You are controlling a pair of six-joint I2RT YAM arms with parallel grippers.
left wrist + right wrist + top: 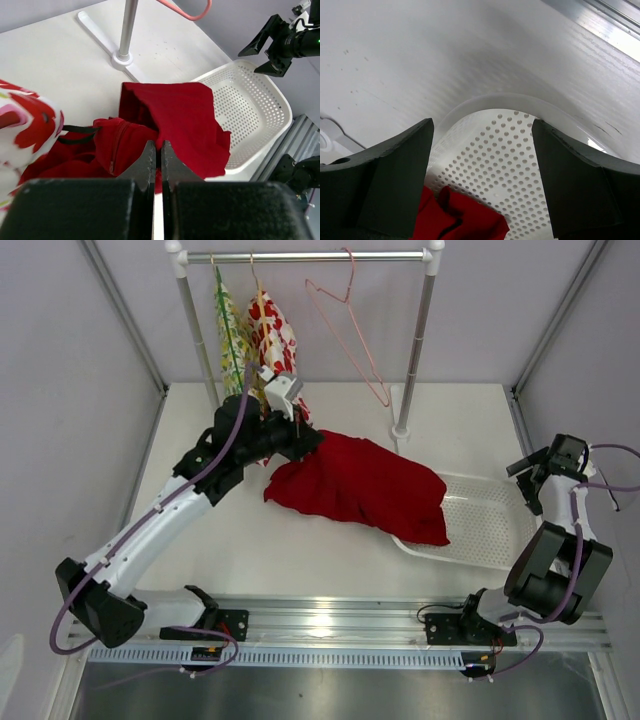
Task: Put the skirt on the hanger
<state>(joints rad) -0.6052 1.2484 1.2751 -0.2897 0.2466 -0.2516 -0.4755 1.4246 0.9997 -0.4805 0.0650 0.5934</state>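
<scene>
The deep red skirt [360, 485] hangs crumpled from my left gripper, its right end over the rim of a white perforated basket [490, 530]. My left gripper [305, 435] is at the skirt's upper left edge. In the left wrist view its jaws [159, 145] are closed on a fold of the skirt [185, 115] near the zip. The pale pink hanger [350, 330] hangs empty on the rack rail, tilted; its lower corner shows in the left wrist view [190, 12]. My right gripper [527, 483] is open and empty above the basket's right end [520, 150], with the skirt's tip [465, 220] below it.
A clothes rack stands at the back, its right pole and foot [402, 430] just behind the skirt. A yellow-green floral garment [230, 335] and a white garment with red prints [272, 335] hang at the left, close to my left wrist [25, 120]. Grey walls enclose the table.
</scene>
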